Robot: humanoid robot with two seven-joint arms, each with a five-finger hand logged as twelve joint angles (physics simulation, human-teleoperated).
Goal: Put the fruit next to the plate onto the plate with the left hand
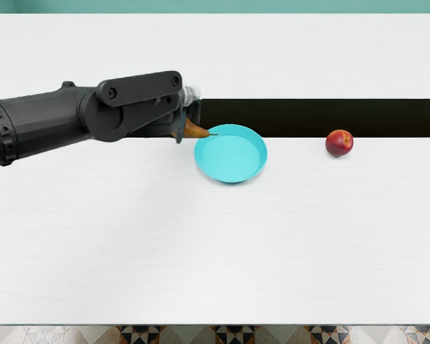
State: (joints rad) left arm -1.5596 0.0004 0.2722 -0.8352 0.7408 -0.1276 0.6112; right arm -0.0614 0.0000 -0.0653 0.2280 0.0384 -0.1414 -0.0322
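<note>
In the head view, a brown fruit point(194, 130) is seen at the left rim of the plate point(229, 154), largely hidden behind the left hand point(178, 119); whether that hand is closed on it cannot be told. It is judged light, firm yet easily bruised and smooth-skinned, so it is best taken around its broad body, not its thin tip.

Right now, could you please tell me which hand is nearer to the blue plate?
Left. The left hand is just beside the plate's left rim, with a brown fruit showing at its tip. The right hand is not in view.
</note>
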